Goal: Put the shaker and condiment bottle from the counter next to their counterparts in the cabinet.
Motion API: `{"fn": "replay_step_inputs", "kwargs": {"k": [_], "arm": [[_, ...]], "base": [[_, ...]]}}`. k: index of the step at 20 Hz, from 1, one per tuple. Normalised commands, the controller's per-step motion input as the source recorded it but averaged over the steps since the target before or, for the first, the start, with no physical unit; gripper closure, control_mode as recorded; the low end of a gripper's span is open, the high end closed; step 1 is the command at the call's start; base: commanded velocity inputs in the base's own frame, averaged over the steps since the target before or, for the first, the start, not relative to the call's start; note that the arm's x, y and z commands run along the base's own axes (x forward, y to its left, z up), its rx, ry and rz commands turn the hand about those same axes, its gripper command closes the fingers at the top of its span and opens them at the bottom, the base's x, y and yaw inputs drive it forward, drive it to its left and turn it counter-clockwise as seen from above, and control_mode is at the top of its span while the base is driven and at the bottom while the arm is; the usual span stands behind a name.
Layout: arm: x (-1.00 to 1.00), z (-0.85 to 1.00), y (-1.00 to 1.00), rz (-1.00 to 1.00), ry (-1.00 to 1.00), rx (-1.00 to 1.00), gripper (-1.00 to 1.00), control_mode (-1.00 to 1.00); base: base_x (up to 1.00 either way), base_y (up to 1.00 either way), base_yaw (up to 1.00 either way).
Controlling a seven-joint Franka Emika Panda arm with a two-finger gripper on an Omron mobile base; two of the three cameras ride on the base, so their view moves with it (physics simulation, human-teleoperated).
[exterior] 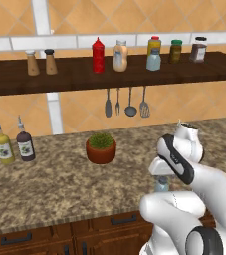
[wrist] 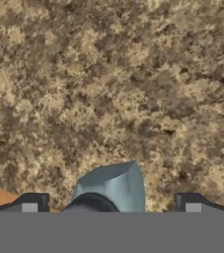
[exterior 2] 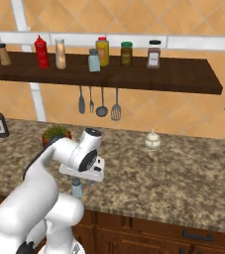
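You had the end effector (wrist: pixel 111 205) spread wide around the shaker (wrist: pixel 114 187) on the surface (wrist: pixel 108 74); it looked light, rigid, slick, so grip mid-body.

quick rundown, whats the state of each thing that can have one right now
gripper: open, a fingertip on each side of the shaker, not closed on it
shaker: upright on the counter, near its front edge
condiment bottle: upright on the cabinet, beside the red squeeze bottle
second shaker: upright on the cabinet
oil bottles: upright on the counter, capped
potted plant: upright on the counter
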Motion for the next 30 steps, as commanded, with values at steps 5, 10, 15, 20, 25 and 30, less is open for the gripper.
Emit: {"fn": "replay_step_inputs", "kwargs": {"k": [5, 10, 15, 20, 25, 30], "arm": [[-0.02, -0.04, 0.00, 0.00, 0.00, 0.00, -1.00, -1.00], [-0.39, -0.17, 0.07, -0.01, -0.01, 0.00, -1.00, -1.00], [-0.51, -0.23, 0.22, -0.03, -0.07, 0.00, -1.00, -1.00], [-0.19, -0.08, 0.22, -0.05, -0.06, 0.00, -1.00, -1.00], [0.00, -0.14, 0.06, -0.02, -0.02, 0.00, -1.00, -1.00], [0.06, -0.17, 0.00, 0.00, -0.01, 0.00, -1.00, -1.00]], "base": [[0.00, 0.00, 0.00], [0.00, 0.00, 0.00], [0.00, 0.00, 0.00], [0.00, 0.00, 0.00], [0.00, 0.00, 0.00], [0.00, 0.00, 0.00]]}}
